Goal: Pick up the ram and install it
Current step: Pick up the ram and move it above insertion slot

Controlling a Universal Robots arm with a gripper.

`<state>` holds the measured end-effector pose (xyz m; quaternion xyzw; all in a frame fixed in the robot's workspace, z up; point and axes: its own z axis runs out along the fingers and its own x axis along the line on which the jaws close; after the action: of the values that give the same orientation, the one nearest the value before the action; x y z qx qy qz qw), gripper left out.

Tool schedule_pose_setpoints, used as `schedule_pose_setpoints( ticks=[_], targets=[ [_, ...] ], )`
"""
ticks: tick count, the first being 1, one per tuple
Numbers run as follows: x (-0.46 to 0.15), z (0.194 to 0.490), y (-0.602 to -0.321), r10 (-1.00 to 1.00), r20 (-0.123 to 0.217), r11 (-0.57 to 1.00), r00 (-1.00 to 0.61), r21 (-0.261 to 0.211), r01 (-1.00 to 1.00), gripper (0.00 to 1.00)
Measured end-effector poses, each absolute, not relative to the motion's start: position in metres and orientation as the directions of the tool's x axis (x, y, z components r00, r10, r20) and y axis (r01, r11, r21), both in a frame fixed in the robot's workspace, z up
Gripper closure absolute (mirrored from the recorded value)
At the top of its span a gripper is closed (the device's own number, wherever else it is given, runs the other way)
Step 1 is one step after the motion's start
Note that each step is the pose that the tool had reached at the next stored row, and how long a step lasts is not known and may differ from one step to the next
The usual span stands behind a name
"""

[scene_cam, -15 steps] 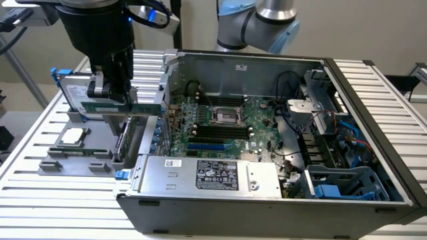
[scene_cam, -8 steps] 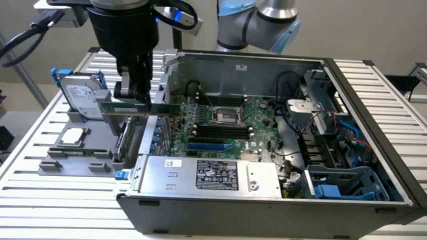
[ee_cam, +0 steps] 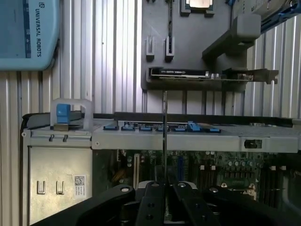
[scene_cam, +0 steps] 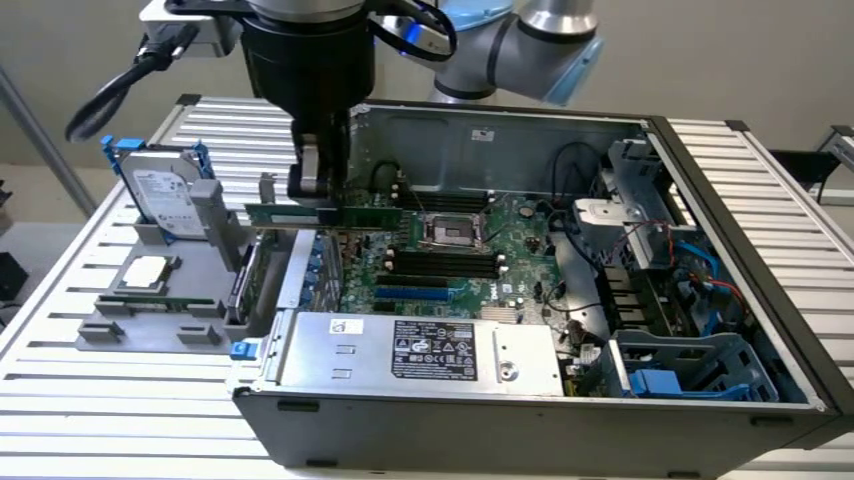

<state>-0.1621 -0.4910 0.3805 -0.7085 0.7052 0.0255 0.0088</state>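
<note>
a slatted metal table point(scene_cam: 54, 400) carries everything. on it stands an open computer case point(scene_cam: 534, 430), filling the exterior view from the centre out to three o'clock. the robot arm point(scene_cam: 314, 60) comes down from twelve o'clock. inside the case, a grey power supply point(scene_cam: 420, 350) lies at six o'clock and the green motherboard point(scene_cam: 461, 285) sits at the centre, with a row of dark memory slots point(scene_cam: 434, 262) across it. outside the case, at nine o'clock, a grey fixture point(scene_cam: 147, 330) holds an upright hard drive point(scene_cam: 167, 195) and a square silver processor point(scene_cam: 144, 272).

the claw point(scene_cam: 314, 190) points straight down, closed on the ram point(scene_cam: 367, 216). the ram hangs level in the air, on edge, its length running from nine to three o'clock. it hangs over the case wall nearest the fixture, and the claw grips it near its middle. the memory slots lie toward four o'clock of the ram, apart from it.

in the wrist view the ram point(ee_cam: 164, 141) shows edge-on as a thin line running out from the claw point(ee_cam: 165, 188), pinched between the black fingers point(ee_cam: 151, 202).
</note>
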Motion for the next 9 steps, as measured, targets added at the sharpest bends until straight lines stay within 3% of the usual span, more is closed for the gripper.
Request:
schedule_pose_setpoints(
  ticks=[9],
  targets=[
    [-0.121,0.380,-0.488,-0.998,-0.055,-0.005,0.004,0.024,-1.000,0.87]
  ],
)
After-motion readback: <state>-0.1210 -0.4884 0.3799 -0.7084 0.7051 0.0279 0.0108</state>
